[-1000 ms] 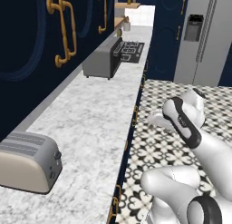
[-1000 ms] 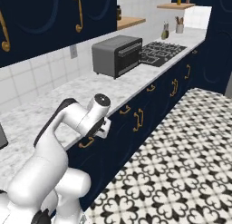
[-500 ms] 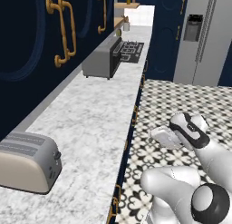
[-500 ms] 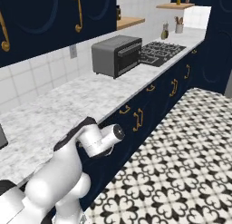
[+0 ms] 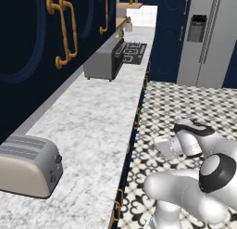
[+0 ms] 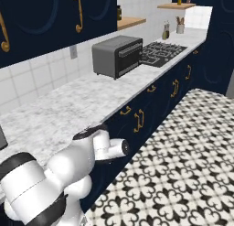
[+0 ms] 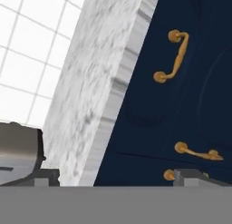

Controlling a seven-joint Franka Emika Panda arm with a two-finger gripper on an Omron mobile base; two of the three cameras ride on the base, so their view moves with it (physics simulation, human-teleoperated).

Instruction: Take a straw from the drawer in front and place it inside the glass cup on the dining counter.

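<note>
My gripper (image 7: 118, 180) is open, its two dark fingertips (image 7: 45, 177) wide apart with nothing between them. It points at the navy cabinet fronts just under the marble worktop edge (image 7: 106, 82). The drawer (image 7: 149, 60) is shut; its curved gold handle (image 7: 174, 57) lies ahead of the fingers, a short way off. From the left base view the hand (image 5: 166, 147) hangs low over the floor, facing the cabinets. The right base view has the hand (image 6: 119, 148) below the worktop, near the drawer handle (image 6: 125, 111). The straw, the glass cup and the dining counter are out of view.
A silver toaster (image 5: 30, 165) stands on the marble worktop (image 5: 92, 117) near me, and a grey toaster oven (image 5: 104, 59) and a stove (image 5: 134, 52) lie further along. A steel fridge (image 5: 208, 38) stands at the far right. Patterned floor (image 5: 185, 103) is open beside the cabinets.
The arm has folded down and the hand has dropped from worktop height to the level of the cabinet fronts, turning to face them. The jaws have stayed open.
</note>
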